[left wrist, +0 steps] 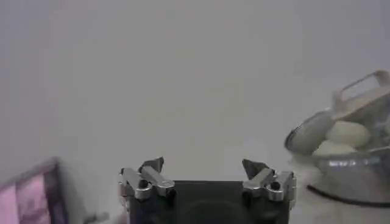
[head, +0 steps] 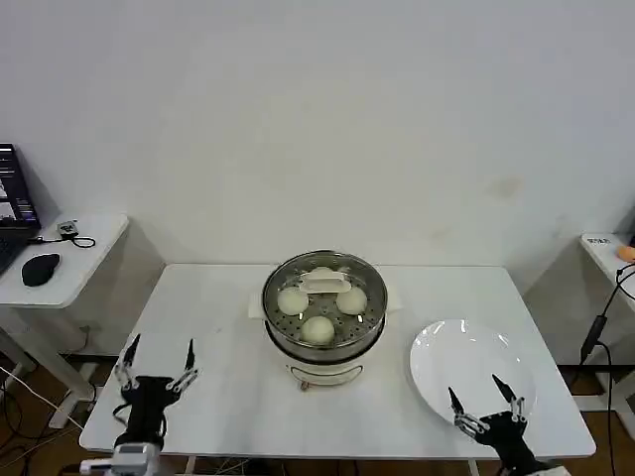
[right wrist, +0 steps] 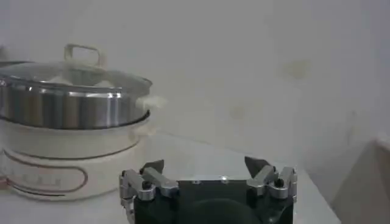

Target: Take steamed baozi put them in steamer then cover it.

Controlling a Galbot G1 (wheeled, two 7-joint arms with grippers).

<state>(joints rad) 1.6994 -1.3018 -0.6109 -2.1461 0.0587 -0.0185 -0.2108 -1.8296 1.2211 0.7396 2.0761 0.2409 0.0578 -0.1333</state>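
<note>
**Lid on, both grippers empty**

Your left gripper (head: 157, 357) sits at the lower left of the head view, fingers spread wide with nothing between them. Your right gripper (head: 485, 397) sits at the lower right, also spread and empty, its tips over the near edge of the white plate (head: 466, 362). At frame centre on the white table (head: 218, 327) stands the steamer (head: 323, 327), with the cover (head: 323, 288) resting on its rim and the pale handle at its middle. Through the glass you can count three steamed baozi (head: 317, 328) clearly; a fourth lies partly behind the handle. One plate, one steamer, one cover. You can read no writing or brand on any of them.
</note>
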